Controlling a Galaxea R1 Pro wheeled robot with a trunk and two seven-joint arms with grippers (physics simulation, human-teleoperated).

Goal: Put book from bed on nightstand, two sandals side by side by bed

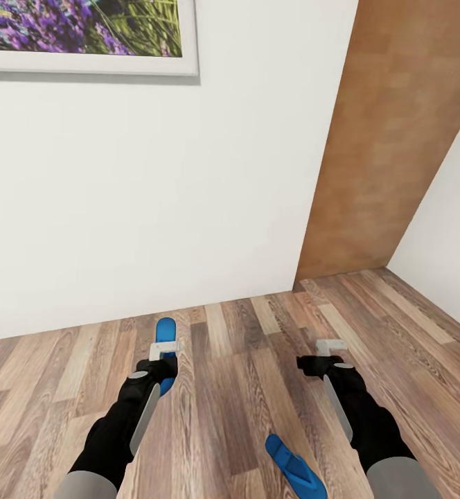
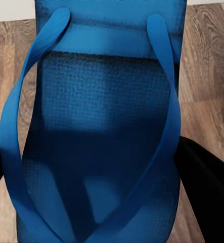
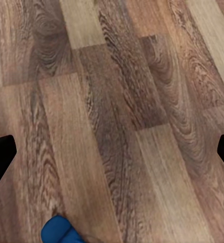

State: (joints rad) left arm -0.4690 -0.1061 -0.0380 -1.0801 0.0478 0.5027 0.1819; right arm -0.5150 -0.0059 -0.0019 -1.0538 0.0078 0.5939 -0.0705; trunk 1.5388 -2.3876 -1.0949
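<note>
Above the plank floor (image 1: 244, 360), the left claw (image 1: 165, 350) gripped one sandal (image 1: 165, 331), which risked slipping; the right claw (image 1: 330, 344) hung spread and empty, the second sandal (image 1: 294, 466) lying behind.

Both arms are showing matte black, bulky casings with a pale grey strip running along each forearm, and grey rounded segments nearest the trunk at six o'clock. The left pincer (image 1: 165, 352) and right pincer (image 1: 331, 346) are wearing light grey blocky tips.

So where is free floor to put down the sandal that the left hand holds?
Bare planks run between the two hands, up to the white wall. The held sandal sits in the left hand. Tighter near the second sandal, below the right hand.
</note>
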